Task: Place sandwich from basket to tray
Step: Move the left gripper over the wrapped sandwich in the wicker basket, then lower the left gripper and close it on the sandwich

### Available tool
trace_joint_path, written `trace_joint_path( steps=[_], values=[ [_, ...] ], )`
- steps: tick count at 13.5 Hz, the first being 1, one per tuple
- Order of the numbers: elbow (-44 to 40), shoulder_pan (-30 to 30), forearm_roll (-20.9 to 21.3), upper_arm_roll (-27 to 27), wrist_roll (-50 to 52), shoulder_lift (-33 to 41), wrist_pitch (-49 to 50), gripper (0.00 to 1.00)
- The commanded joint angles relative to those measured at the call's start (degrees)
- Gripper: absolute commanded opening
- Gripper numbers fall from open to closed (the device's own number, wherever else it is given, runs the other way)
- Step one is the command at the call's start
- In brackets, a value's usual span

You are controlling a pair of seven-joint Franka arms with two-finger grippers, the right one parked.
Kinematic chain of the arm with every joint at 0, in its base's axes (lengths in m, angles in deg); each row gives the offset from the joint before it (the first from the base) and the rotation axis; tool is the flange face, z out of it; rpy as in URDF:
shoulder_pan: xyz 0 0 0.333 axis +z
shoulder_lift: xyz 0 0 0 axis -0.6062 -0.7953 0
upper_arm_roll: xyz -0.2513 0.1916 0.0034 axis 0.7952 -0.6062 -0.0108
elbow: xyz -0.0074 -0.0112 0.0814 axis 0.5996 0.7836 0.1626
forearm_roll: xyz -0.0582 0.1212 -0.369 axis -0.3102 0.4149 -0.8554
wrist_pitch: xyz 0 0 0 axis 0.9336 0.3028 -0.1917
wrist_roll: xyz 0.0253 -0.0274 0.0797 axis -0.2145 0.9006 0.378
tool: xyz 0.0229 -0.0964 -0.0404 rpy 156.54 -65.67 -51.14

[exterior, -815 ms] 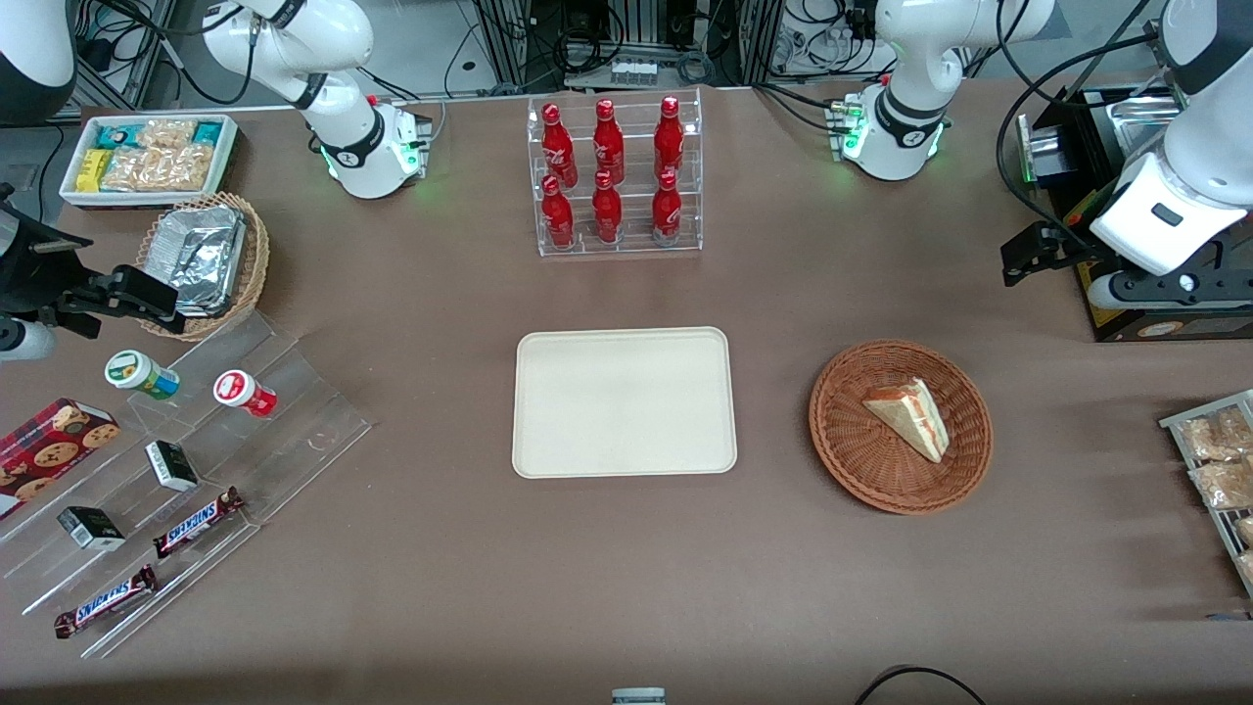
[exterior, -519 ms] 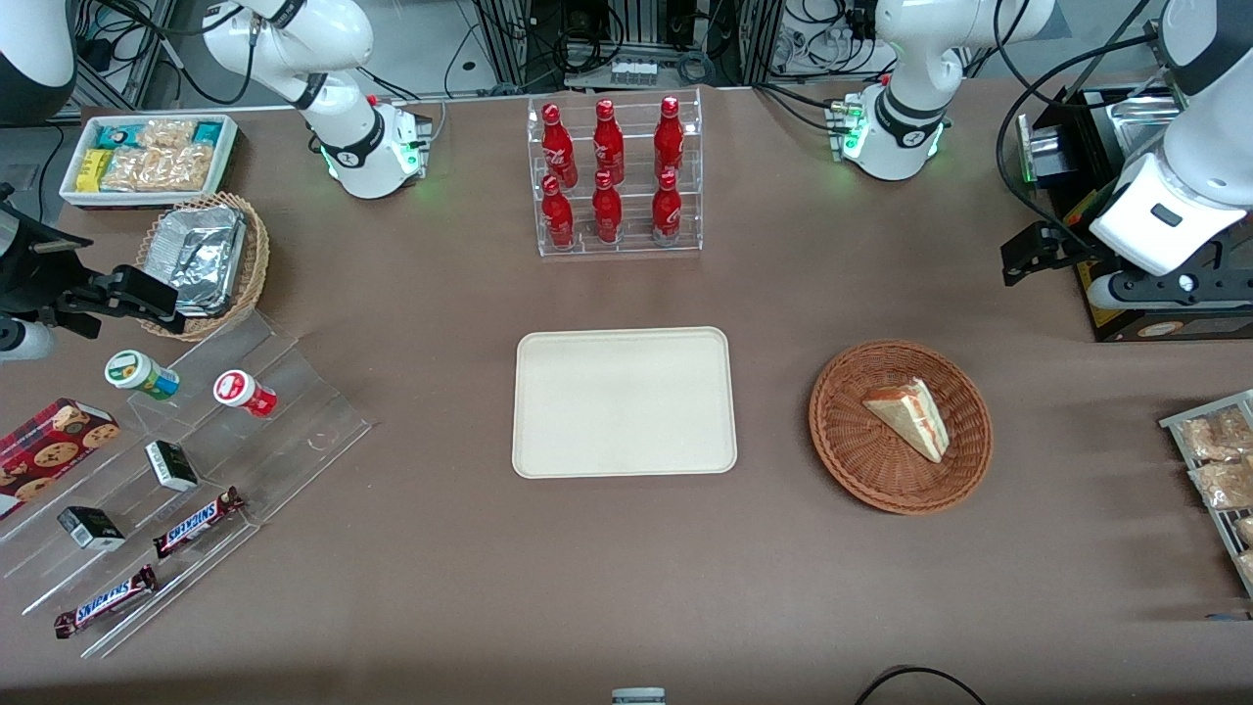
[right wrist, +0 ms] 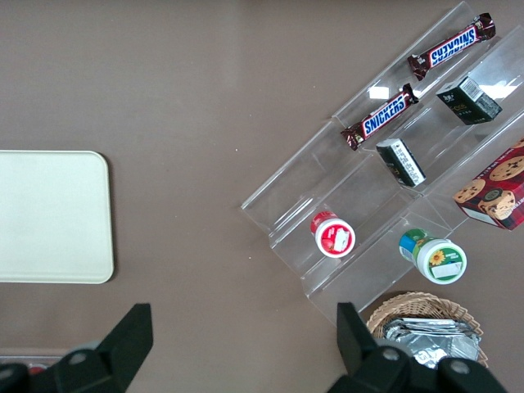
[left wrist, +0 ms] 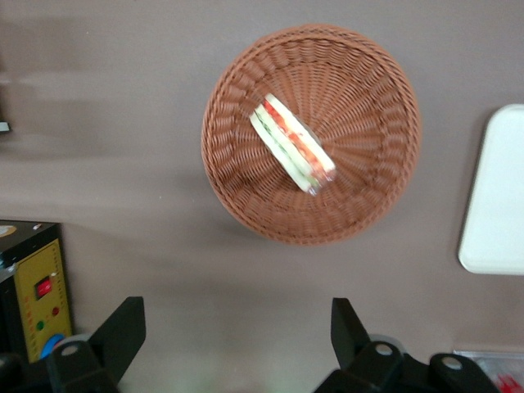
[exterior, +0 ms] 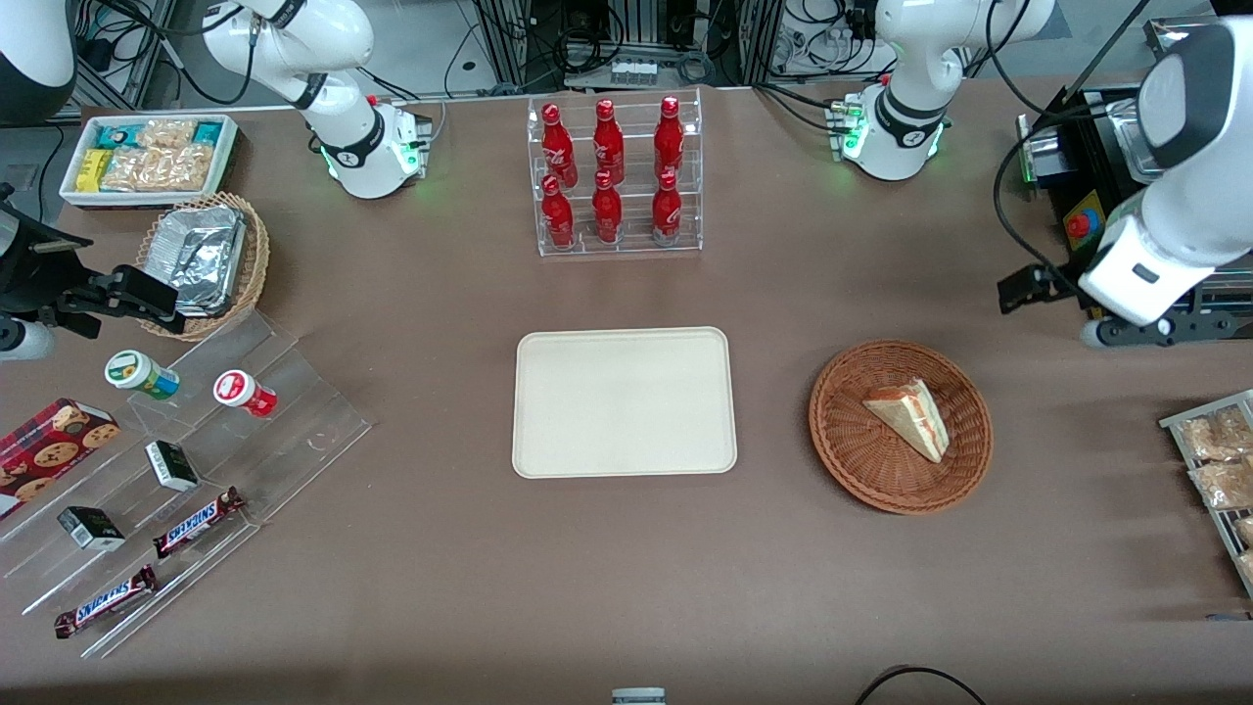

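Note:
The sandwich (exterior: 910, 419) (left wrist: 291, 143), a white-bread wedge with red and green layers, lies on its side in the round reddish-brown basket (exterior: 850, 431) (left wrist: 368, 180). The cream tray (exterior: 624, 401) (left wrist: 498, 196) sits flat on the table beside the basket, toward the parked arm's end, with nothing on it. My gripper (left wrist: 237, 340) (exterior: 1160, 328) hangs open, well above the table. It is a little farther from the front camera than the basket and off toward the working arm's end. Nothing is between its fingers (left wrist: 123, 327).
A black box with a yellow panel (left wrist: 37, 299) stands beside the gripper. A rack of snack packets (exterior: 1219, 460) lies at the working arm's end. A clear rack of red bottles (exterior: 612, 176) stands farther from the camera than the tray.
The working arm has swung a little nearer the front camera and toward the basket. The sandwich, basket and tray have not moved.

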Motion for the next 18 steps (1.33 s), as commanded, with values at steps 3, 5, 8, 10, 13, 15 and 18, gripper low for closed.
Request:
trace_joint_path(
  steps=[3,5,8,10,13,15,18],
  values=[
    [7.9,-0.6,0.7,0.2,9.5,-1.2,-11.3,1.0],
    [8.2,-0.9,0.7,0.2,10.6,-3.4,-14.0,1.0],
    [8.6,-1.1,0.6,1.2,16.0,-7.1,-18.3,1.0],
    [8.6,-1.2,0.6,2.4,21.4,-8.9,-20.8,1.0],
    [8.1,-1.7,0.4,3.0,30.3,-12.5,-23.3,1.0],
    [8.0,-1.9,0.4,3.1,34.8,-14.2,-25.6,1.0],
    [7.4,-1.9,0.9,3.8,38.4,-16.6,-26.5,1.0]
  ],
)
